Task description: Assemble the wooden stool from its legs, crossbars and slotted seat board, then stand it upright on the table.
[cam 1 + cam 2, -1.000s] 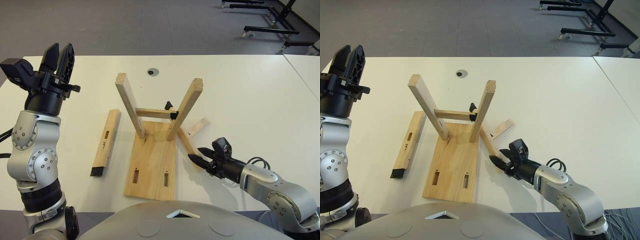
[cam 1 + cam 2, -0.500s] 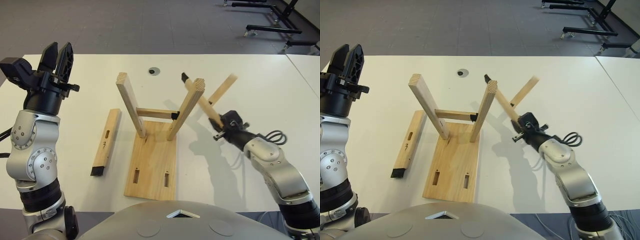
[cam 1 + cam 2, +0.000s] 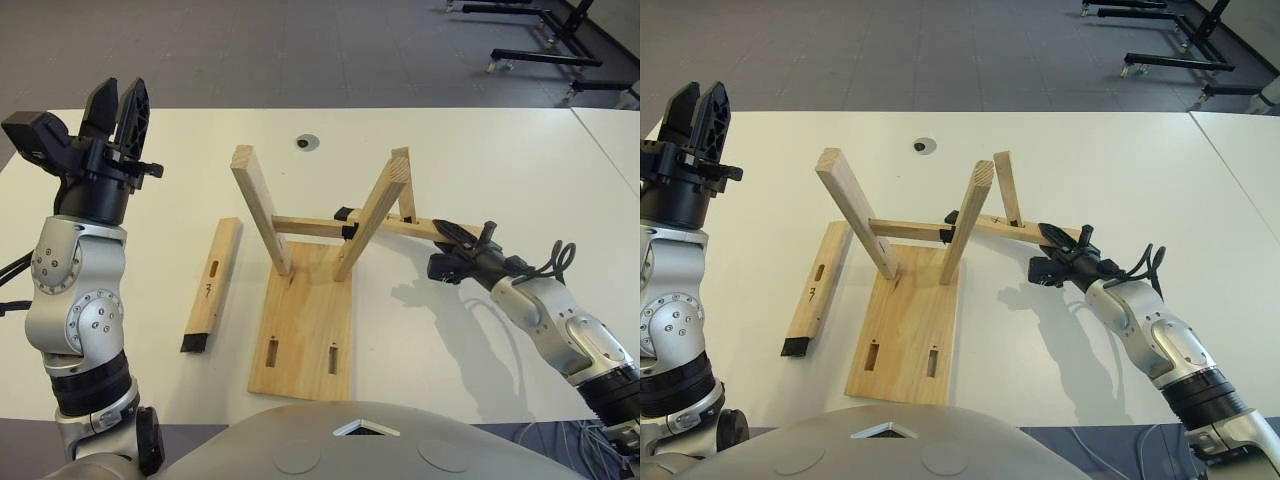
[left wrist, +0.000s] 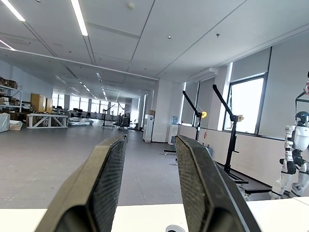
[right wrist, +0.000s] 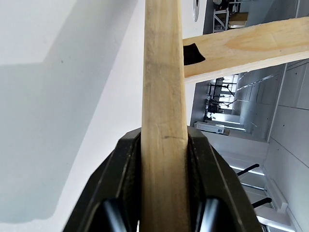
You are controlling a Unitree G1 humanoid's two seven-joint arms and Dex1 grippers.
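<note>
Up close, the right gripper [image 3: 445,232] squeezes a stick [image 5: 164,72] tight; from above, the stick ends by a leg [image 3: 375,215] on the board [image 3: 300,330]. The left gripper [image 3: 118,102] is open, holding nothing.

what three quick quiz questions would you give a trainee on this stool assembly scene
1. True or false: the left end effector holds a leg.
2. How many standing legs are set in the seat board? A) one B) two C) four
3. Fill the gap: the loose leg lies flat on the table to the robot's ____ of the seat board.

Key
1. False: it is raised, open and empty; the right end effector grips a wooden piece.
2. B
3. left
</note>
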